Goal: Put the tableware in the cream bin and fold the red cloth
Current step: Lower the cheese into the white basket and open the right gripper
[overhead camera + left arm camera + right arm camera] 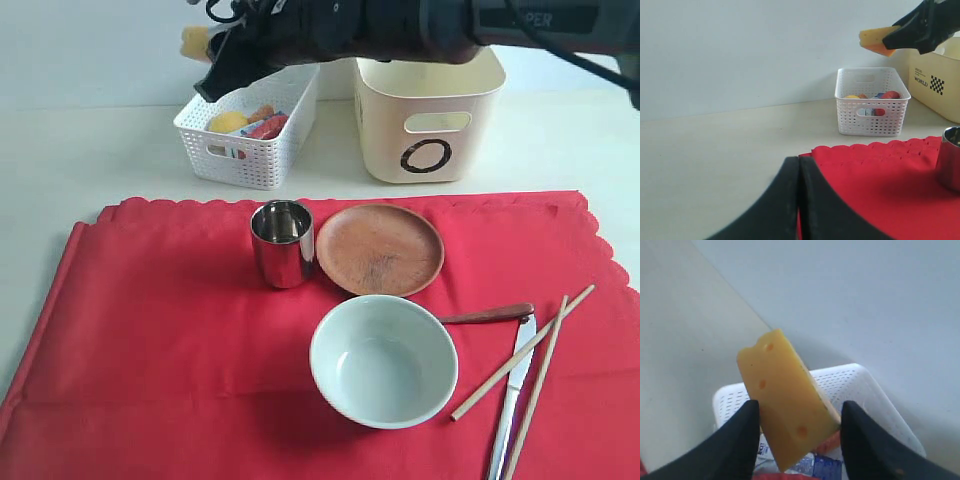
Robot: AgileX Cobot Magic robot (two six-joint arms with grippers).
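The right claw (800, 412) grips a cheese wedge (782, 400) above the white basket (250, 150). It should let go only once centred over that basket, clear of the cream bin (430, 120). The left claw (799, 172) is closed on nothing. On the red cloth (150, 330) lie one cup (282, 243), one plate (380, 250), one bowl (383, 362), one spoon (490, 315), one knife (510, 400) and two chopsticks (560, 318), none binned yet.

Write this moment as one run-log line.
right jaws: gripping yellow holed cheese wedge over white perforated plastic basket | left jaws: shut, empty
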